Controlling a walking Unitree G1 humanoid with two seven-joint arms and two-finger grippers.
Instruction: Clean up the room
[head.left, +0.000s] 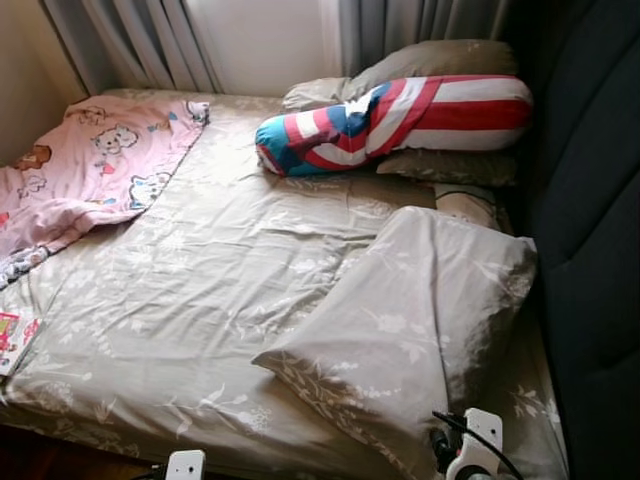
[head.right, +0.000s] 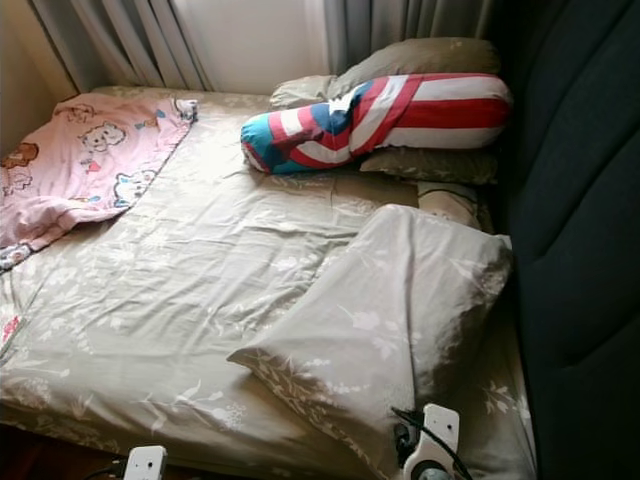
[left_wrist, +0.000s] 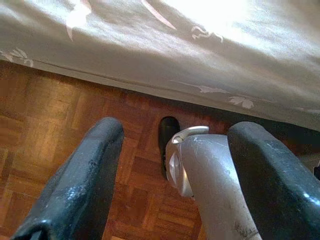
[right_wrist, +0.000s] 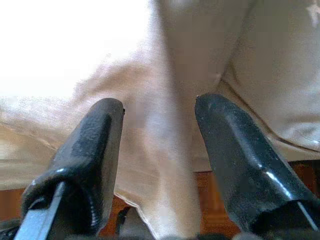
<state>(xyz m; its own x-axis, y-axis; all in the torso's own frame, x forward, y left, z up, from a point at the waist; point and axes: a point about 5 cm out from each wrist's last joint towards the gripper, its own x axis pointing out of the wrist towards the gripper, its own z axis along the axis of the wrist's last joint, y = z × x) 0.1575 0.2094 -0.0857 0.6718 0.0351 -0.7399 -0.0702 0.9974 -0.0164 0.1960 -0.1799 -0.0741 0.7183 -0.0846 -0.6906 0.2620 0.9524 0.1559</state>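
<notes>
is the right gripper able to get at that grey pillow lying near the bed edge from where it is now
Probably yes. The right gripper is open at the bed's near edge, with the grey pillow lying right in front of it, and nothing lies between them.

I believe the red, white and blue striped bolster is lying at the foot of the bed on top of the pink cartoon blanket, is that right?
Not quite. The striped bolster is not on the pink cartoon blanket; it lies at the head of the bed, resting against the beige pillows by the dark headboard. The left eye view shows this; the blanket lies apart, at the far corner.
</notes>
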